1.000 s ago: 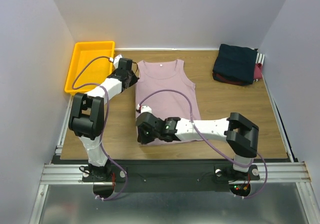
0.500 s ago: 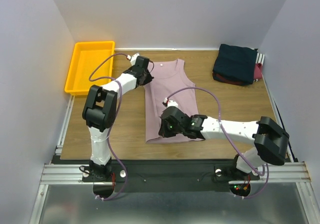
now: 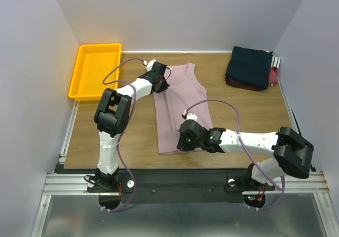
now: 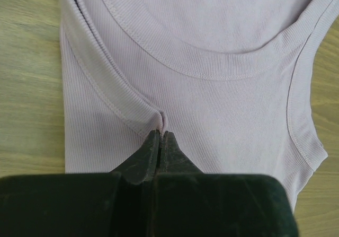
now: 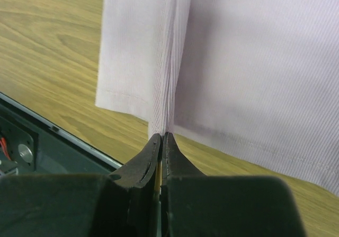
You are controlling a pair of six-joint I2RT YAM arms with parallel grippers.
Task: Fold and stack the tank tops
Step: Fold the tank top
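Note:
The dusty pink tank top [image 3: 183, 102] lies on the table with its left side folded over toward the middle. My left gripper [image 3: 160, 81] is at its upper left and is shut on a pinch of the armhole edge [image 4: 162, 119]. My right gripper [image 3: 184, 141] is at the bottom and is shut on a gathered fold of the hem [image 5: 161, 123]. In the left wrist view the scoop neck [image 4: 212, 70] shows just beyond the fingers. A folded dark navy tank top [image 3: 250, 66] rests on a maroon one [image 3: 274, 76] at the back right.
A yellow plastic tray [image 3: 79, 83] stands at the back left. Bare wooden table [image 3: 127, 136] shows left of the pink top. The table's front edge and black rail [image 5: 47, 136] lie just in front of my right gripper. Grey walls close in three sides.
Both grippers have moved to the right, each holding the pink top's left edge. That edge has come over the middle, and the top now looks narrower.

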